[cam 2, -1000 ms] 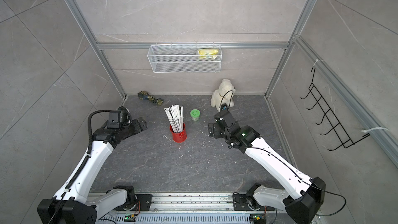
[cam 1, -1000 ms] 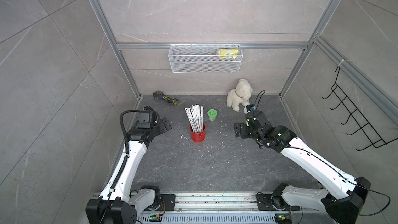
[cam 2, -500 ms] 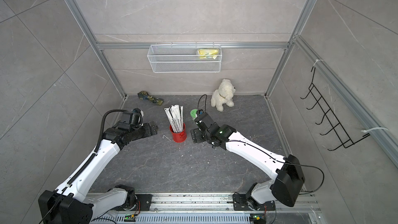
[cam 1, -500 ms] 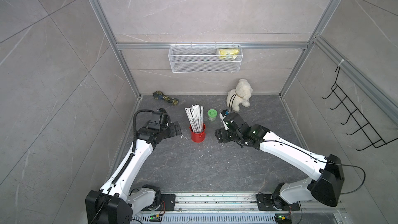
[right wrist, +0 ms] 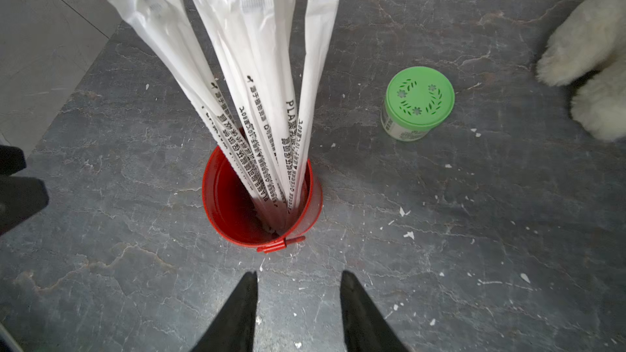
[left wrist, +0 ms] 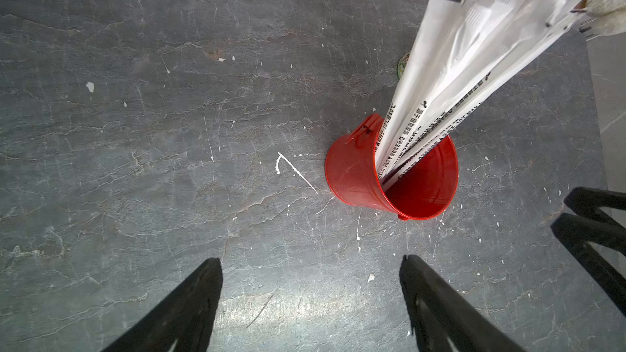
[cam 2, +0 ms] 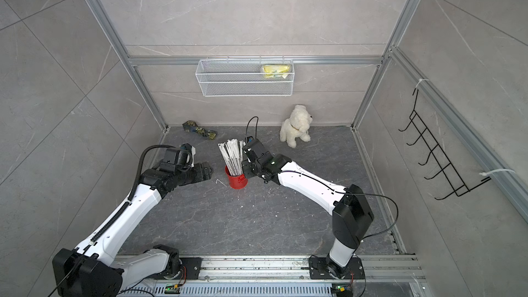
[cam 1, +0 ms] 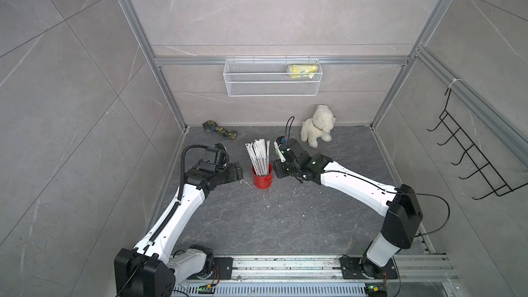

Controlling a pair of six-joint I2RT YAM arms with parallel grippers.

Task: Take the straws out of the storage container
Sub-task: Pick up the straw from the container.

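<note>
A red can (cam 1: pixel 262 178) stands upright on the grey tabletop (cam 1: pixel 285 218), a little past centre toward 12 o'clock. A fanned bundle of white paper-wrapped straws (cam 1: pixel 258 155) stands inside it. The left tool (cam 1: pixel 239 170) sits near the can's 9 o'clock, jaws wide apart and empty; the right tool (cam 1: pixel 275 167) sits just beside it at 3 o'clock, jaws partly apart, gripping nothing.

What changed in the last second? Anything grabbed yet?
Both arms swung inward to the red can: the left hand now sits just beside it, and the right hand came across from near the plush dog and narrowed its jaws. Neither grips anything. The straws stay in the can; can, dog and green-lidded jar have not moved.
</note>
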